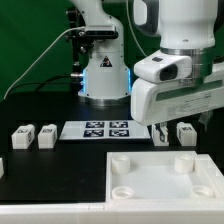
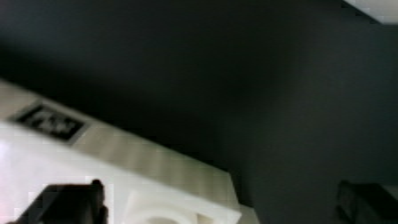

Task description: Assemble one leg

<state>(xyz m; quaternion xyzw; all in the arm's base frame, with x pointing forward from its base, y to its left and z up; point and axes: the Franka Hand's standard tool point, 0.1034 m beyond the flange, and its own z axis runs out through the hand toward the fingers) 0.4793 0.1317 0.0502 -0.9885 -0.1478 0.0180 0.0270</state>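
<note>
Your tool (image 1: 163,128) stands released: in the wrist view its two fingers (image 2: 68,205) sit wide apart with nothing gripped between them. It hangs low over the tabletop (image 1: 60,150), by the two nearest legs (image 1: 185,131). Those legs lie just beside the tool at the exterior view's right, close behind the tray (image 1: 150,180). Two more legs (image 1: 46,135) lie well apart from them, at the exterior view's left. Finding: the wrist view shows a white tagged body (image 2: 54,122) off toward one finger, not centred in the gap; whether it is tray or leg cannot be told. Risk, in my judgement: if you descend from here, a finger may strike the tray's rim or shove the leg aside, and an off-centre closure could tip it. The tray's sockets (image 1: 121,163) in view hold nothing; no leg is seated.
</note>
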